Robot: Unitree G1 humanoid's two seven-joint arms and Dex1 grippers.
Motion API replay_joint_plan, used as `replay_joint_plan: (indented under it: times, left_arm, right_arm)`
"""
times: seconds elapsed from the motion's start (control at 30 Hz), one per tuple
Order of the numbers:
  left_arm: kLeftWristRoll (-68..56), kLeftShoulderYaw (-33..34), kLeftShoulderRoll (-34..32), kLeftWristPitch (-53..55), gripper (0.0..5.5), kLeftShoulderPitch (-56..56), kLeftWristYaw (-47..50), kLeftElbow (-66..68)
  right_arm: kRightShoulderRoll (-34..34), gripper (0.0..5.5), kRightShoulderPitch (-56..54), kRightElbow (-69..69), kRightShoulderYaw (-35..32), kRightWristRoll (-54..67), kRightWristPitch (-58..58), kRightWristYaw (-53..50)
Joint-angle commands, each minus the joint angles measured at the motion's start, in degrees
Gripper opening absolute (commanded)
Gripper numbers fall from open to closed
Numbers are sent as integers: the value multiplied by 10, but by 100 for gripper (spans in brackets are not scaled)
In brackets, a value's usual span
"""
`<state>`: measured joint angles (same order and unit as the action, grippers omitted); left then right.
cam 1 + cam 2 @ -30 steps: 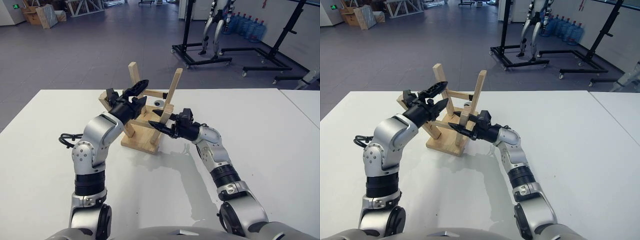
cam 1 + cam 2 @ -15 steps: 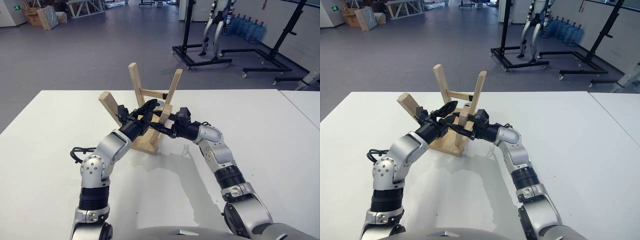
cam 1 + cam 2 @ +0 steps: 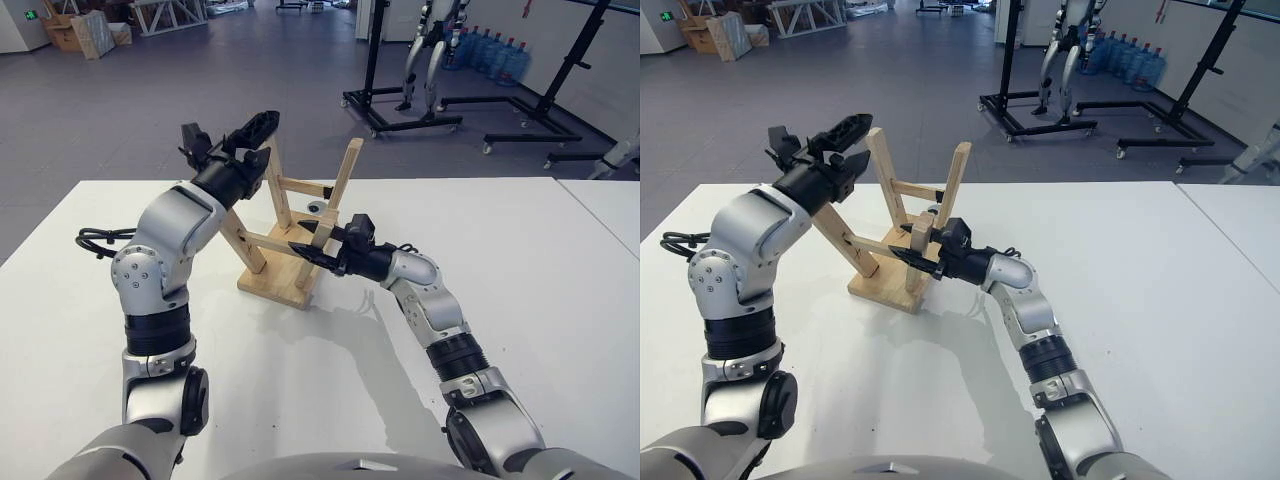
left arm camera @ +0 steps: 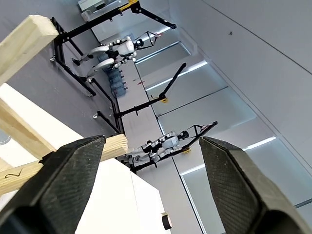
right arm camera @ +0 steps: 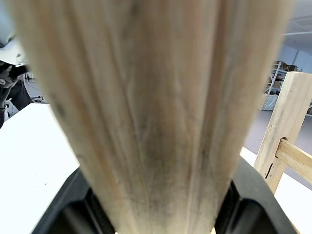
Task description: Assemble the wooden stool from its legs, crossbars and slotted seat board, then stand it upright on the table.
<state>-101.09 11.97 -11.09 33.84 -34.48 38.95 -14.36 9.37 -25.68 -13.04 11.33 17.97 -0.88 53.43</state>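
White table [image 3: 520, 300], near far edge: stool [image 3: 290, 235] inverted on seat board [image 3: 270, 285]. Left gripper [image 3: 266, 134] gapes beside a rear leg [image 3: 885, 170]; right gripper [image 3: 312, 246] clamps near leg [image 3: 310, 282]. Light, stiff wood, joints likely loose; grasp legs low.

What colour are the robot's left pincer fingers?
Black, finely woven-looking; the fingers show best in the left wrist view.

Gripped leg [image 5: 146, 107]: blurred up close in right wrist view, both ends cut by the edges. Right gripper [image 3: 303, 240] fingers [image 5: 63, 209] mostly hidden behind it. Left gripper [image 3: 258, 138] covers the rear leg [image 3: 278, 190] tip in the left eye view. Seat board [image 3: 268, 287] slots too small to tell.
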Motion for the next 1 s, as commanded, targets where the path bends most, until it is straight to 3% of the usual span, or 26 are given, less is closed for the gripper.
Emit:
replay_joint_plan:
  times: [0.03,0.2,0.33,0.5,0.77,1.0]
  left_arm:
    - [5,-21,16,-2,355,6,6,-14]
    - [32,-49,34,9,355,66,-16,-6]
    - [128,-102,29,50,355,188,-107,56]
    - [193,-108,50,54,355,261,-179,96]
    - [188,-75,75,52,355,229,-178,84]
    - [145,-16,54,43,355,113,-136,44]
  right_arm:
    - [8,205,-4,1,10,-13,35,-1]
    - [6,205,3,4,14,-15,36,-2]
    - [5,205,-2,11,24,-22,46,-11]
    - [-10,205,-34,34,41,-38,76,-37]
    - [-15,205,-34,30,36,-53,84,-67]
    - [-8,205,-11,40,19,-35,88,-62]
